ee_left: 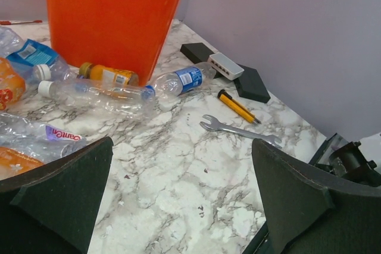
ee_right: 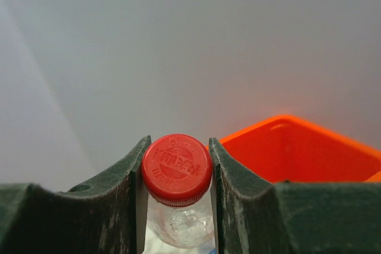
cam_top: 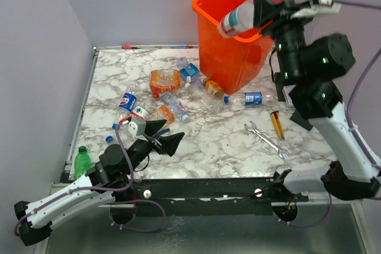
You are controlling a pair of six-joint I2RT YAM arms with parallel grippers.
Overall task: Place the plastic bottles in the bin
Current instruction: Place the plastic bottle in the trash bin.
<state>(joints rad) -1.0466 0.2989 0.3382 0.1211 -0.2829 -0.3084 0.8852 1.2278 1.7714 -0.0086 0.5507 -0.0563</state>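
**Right arm has a bottle at the bin**

Your right gripper (cam_top: 266, 9) is clamped on a clear bottle (cam_top: 234, 22) just below its red cap (ee_right: 177, 168), with the fingers (ee_right: 238, 200) pressed on both sides. The bottle sits over the top of the orange bin (cam_top: 229, 57). Your left gripper (cam_top: 165, 136) is spread wide and holds nothing, low over the table (cam_top: 226, 141) beside the loose bottles (cam_top: 169, 96).

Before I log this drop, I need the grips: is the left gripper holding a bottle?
No, the left gripper stands wide open with nothing in it.
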